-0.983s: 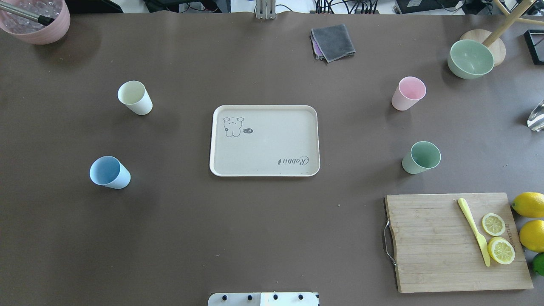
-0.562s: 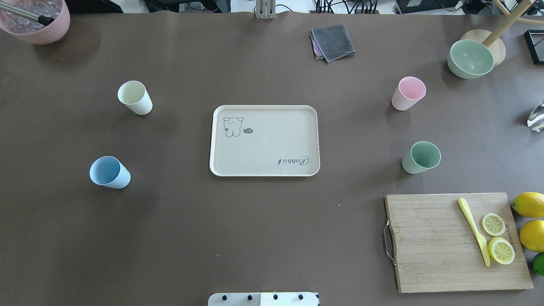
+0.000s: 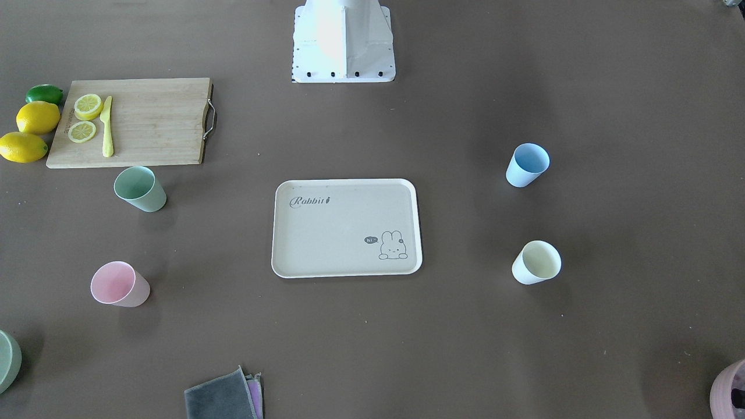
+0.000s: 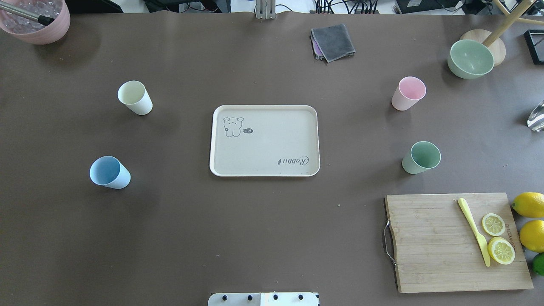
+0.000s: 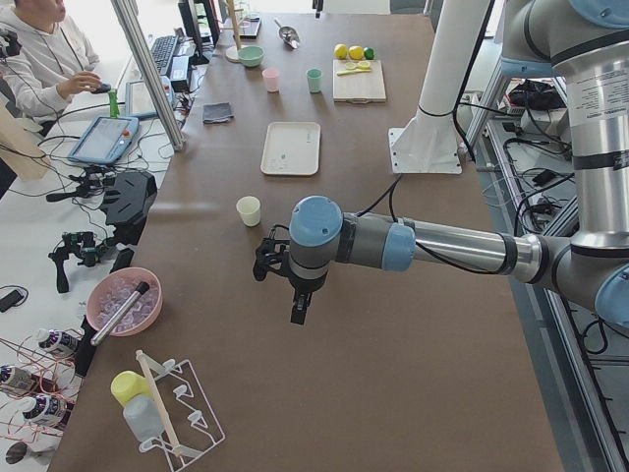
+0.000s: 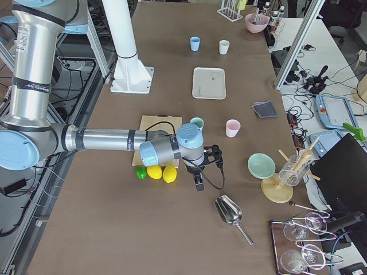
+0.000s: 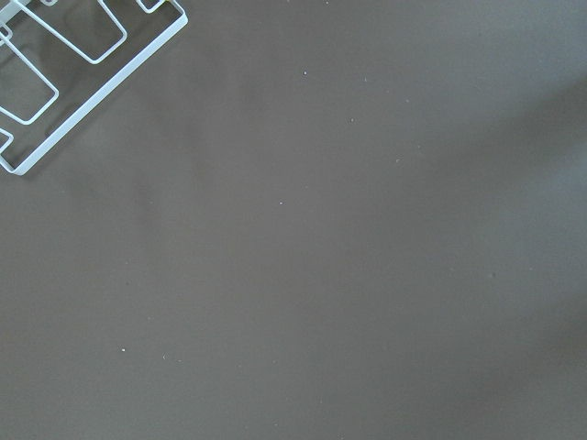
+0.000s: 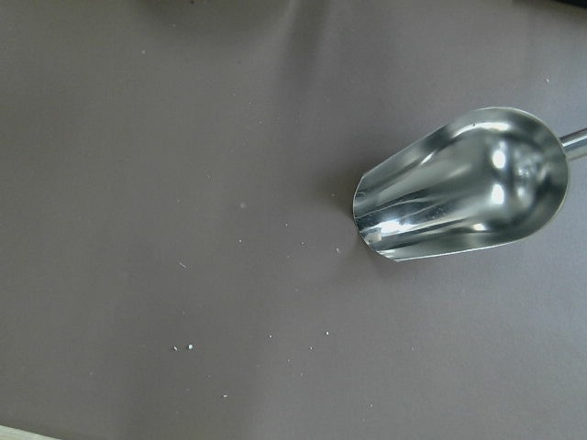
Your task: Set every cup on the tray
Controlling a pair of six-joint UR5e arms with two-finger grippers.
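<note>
Both grippers show only in the side views, so I cannot tell whether their jaws are apart or together. The left gripper (image 5: 263, 265) hangs over the brown table (image 4: 255, 238) at the far left end, past the cups. Its wrist camera sees only tabletop and a corner of a white wire rack (image 7: 101, 93).

From left to right in the overhead view, a pink pot (image 4: 46, 32) sits cut off at the far corner. The cream-yellow cup (image 4: 134, 97) and, nearer the robot, the light blue cup (image 4: 109, 172) both stand upright on the table, well apart from each other and from the tray. The tray (image 4: 272, 144) lies flat in the middle, its bunny drawing at the far left corner. A folded grey cloth (image 4: 332, 41) lies beyond it near the far edge.

To the right of the tray stand the pink cup (image 4: 408, 93) and, nearer the robot, the pale green cup (image 4: 420, 157), upright on the table, not on the tray. A sage-green bowl (image 4: 470, 58) sits beyond the pink cup. Near the green cup, but apart from it, lies a bamboo cutting board (image 4: 429, 246) with a yellow knife (image 4: 473, 229) and two lemon slices (image 4: 493, 224), and whole lemons (image 4: 529, 204) just beside its right edge.

The right gripper (image 6: 196, 175) hangs past the lemons, seemingly pointing down. Its wrist camera shows a metal scoop (image 8: 459, 183) lying on the table.
</note>
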